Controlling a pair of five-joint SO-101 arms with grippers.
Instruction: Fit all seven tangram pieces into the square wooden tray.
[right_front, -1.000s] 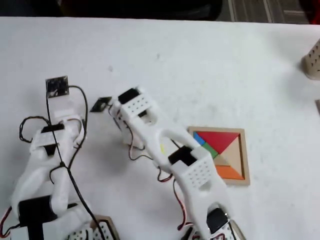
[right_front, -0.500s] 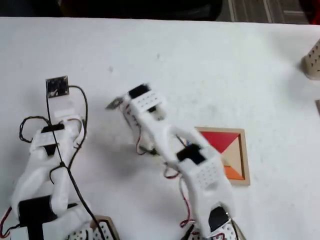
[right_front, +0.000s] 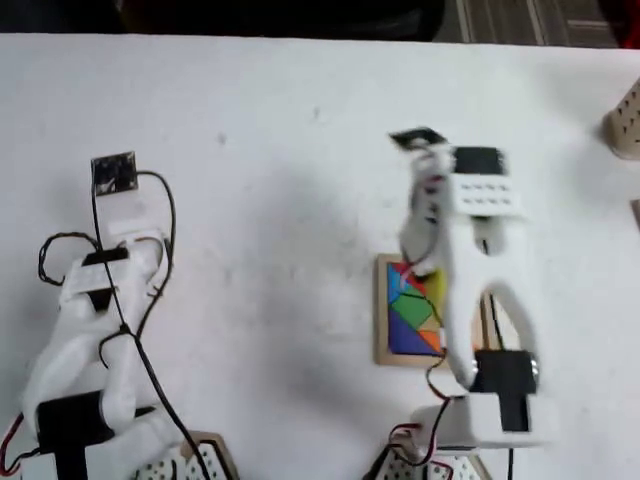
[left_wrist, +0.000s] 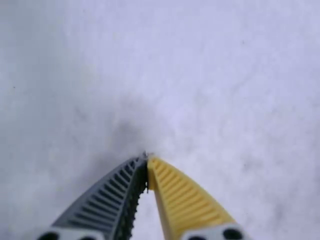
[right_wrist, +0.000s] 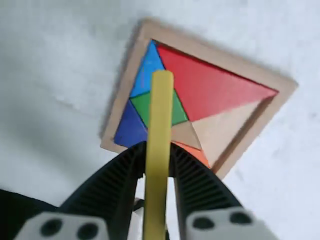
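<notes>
The square wooden tray (right_wrist: 121, 92) lies on the white table, holding a red triangle (right_wrist: 205, 85), a light blue piece (right_wrist: 150, 70), a green piece (right_wrist: 142, 105), a dark blue piece (right_wrist: 131, 131), an orange piece (right_wrist: 197, 152) and a wood-coloured triangle (right_wrist: 230, 122). My right gripper (right_wrist: 157, 147) hangs above the tray, shut on a yellow piece (right_wrist: 161, 115) held edge-on over the green and blue pieces. In the high view the right arm (right_front: 478, 210) covers the right part of the tray (right_front: 385, 335). My left gripper (left_wrist: 146, 165) is shut on nothing, just over bare table.
The left arm (right_front: 100, 290) with its black cables stands at the table's left side. A pale wooden object (right_front: 625, 120) sits at the far right edge. Bare white table lies between the arms and behind the tray.
The right arm has swung from the middle-left of the table to the right and now stands over the tray. The left arm has not moved.
</notes>
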